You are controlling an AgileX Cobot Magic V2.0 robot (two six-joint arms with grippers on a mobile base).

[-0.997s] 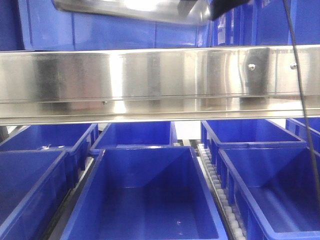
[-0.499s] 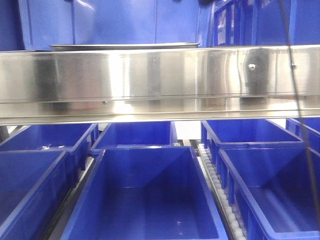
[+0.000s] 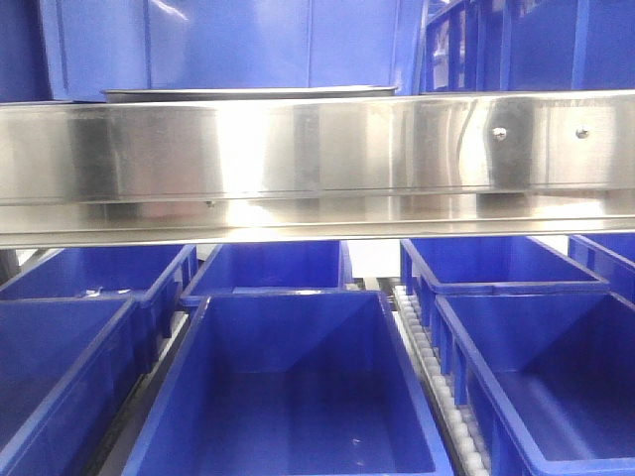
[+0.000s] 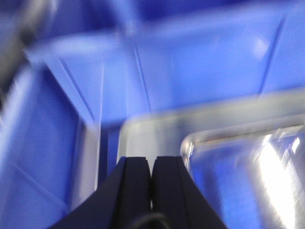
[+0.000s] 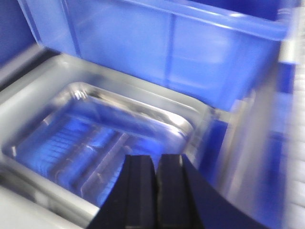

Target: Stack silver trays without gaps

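Both my jaws are closed and empty above the silver trays (image 5: 143,104); if the top one sits skewed, it leaves a gap

This looks like a storeroom or factory picking rack rather than a home. Rows of identical open blue plastic bins (image 3: 288,397) stand side by side and one behind another on the lower level. A strip of small white rollers (image 3: 437,382) runs between two of them, as on a flow rack. Above, a long brushed-steel rail (image 3: 317,149) fastened with screws (image 3: 499,132) fronts a shelf (image 3: 298,210), and on it stand the upper bins (image 3: 228,40), also blue. A shiny steel tray (image 3: 248,93) shows just over the rail; in the wrist views, though blurred, it lies close beside blue bin walls.
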